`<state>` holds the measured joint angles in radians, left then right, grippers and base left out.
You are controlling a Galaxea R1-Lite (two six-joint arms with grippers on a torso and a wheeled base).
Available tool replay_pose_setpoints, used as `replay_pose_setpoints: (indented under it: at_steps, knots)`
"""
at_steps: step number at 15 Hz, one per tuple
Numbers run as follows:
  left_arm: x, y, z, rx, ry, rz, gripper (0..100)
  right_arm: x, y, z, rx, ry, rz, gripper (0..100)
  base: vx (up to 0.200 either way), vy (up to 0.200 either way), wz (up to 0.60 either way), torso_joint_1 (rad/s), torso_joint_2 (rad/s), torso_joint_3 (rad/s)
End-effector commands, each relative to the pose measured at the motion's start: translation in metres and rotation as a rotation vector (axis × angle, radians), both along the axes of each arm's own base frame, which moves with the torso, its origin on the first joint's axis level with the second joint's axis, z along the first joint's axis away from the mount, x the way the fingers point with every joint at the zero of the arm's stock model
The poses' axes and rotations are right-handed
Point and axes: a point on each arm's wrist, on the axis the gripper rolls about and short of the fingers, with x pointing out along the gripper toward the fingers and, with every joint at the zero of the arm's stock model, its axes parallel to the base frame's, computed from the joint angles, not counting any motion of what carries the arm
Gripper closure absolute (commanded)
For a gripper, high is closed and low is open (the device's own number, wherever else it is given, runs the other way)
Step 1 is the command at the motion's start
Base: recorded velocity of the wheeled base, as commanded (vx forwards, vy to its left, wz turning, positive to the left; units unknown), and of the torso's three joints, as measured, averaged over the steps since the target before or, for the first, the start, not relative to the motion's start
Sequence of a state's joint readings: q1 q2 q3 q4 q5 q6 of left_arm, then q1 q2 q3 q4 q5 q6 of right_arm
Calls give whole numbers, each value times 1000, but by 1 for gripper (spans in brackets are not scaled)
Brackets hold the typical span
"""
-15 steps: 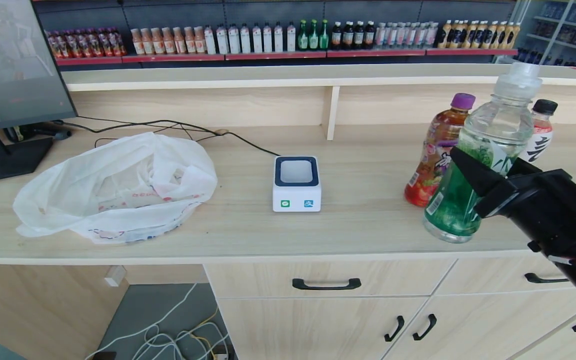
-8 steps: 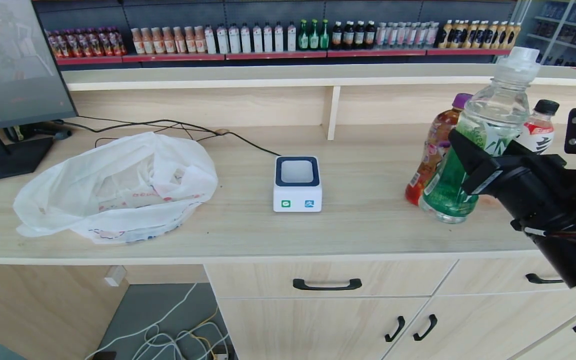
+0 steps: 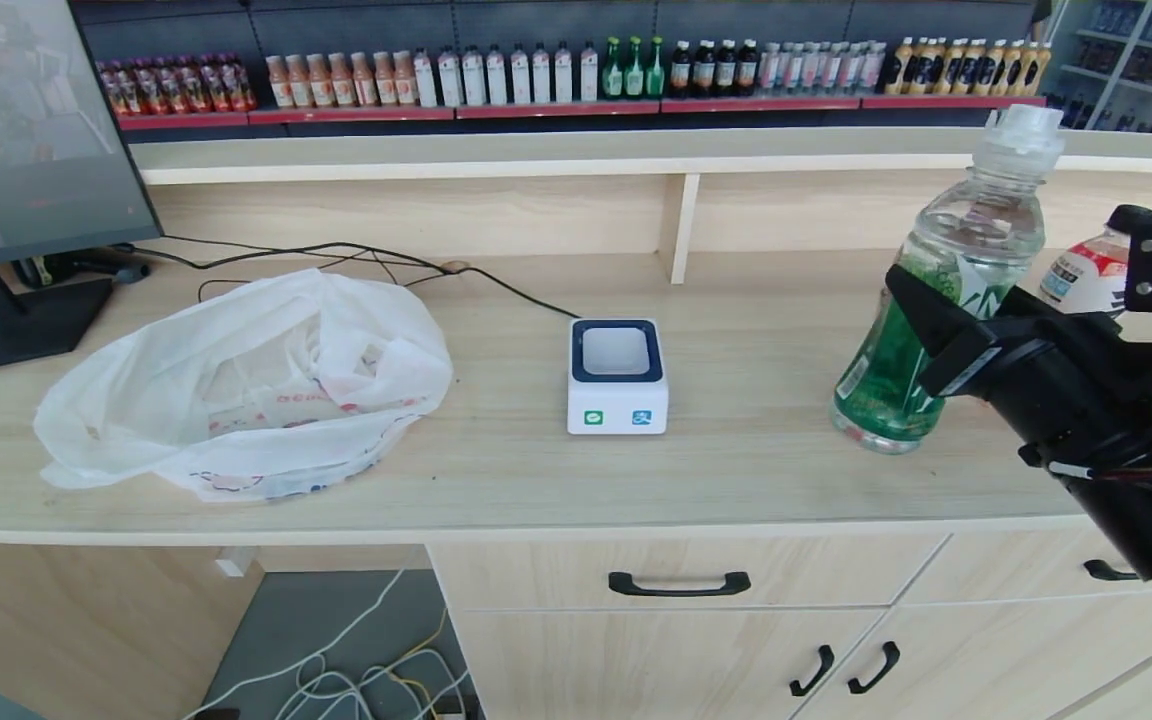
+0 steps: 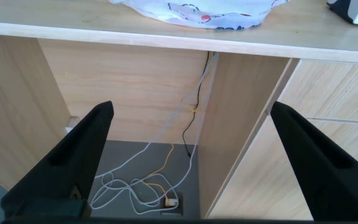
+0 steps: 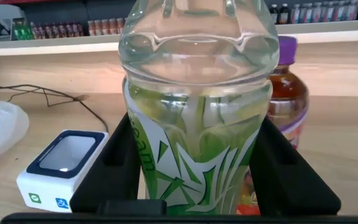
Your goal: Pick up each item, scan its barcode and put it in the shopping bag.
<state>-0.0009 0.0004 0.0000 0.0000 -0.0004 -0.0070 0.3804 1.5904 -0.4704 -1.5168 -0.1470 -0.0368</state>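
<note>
Right pincer (image 5: 197,180): closed on the green-labelled bottle (image 3: 966,230), one finger on each side of the label band, both touching it. The bottle is clear above and green below and wears a pale cap. It leans with the cap toward the far side of the counter (image 3: 756,470). I cannot tell whether its base touches the counter top.

Just beyond this pincer, close behind the held bottle, stands a purple-capped bottle (image 5: 288,93) of amber drink. A white-labelled bottle (image 3: 1086,275) stands near this pincer's outer side, partly hidden by my arm.

The scanner (image 3: 617,375), a white box with a dark-rimmed window facing up, sits on the counter to the left of the right pincer, well apart from it. The shopping bag (image 3: 236,390), white and slumped with its mouth open, lies farther left, beyond the scanner. A monitor (image 3: 26,130) stands past the bag at the counter's far left.

Left pincer (image 4: 188,162): fingers spread wide, nothing between them. It hangs lower than the counter top, facing the open bay under the bag. Loose cables (image 4: 142,186) lie on the floor there.
</note>
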Motion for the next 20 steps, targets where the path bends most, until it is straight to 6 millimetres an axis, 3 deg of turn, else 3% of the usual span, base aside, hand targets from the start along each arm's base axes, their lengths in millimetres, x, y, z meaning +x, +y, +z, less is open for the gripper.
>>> replay_pose_setpoints:
  at_steps: [1,9,14,20]
  knots:
    - [0,0,0,-1,0,0,0,1,0,2,8,-13,1,100,0,200,0,12,2,-12]
    - [0,0,0,1,0,0,0,-7,0,4,-4,-28,30,100,0,200,0,1,1,2]
    - [0,0,0,4,0,0,0,-7,0,0,-25,6,35,100,0,0,0,0,0,0]
    - [0,0,0,5,0,0,0,18,11,14,-141,-97,89,100,0,0,0,0,0,0]
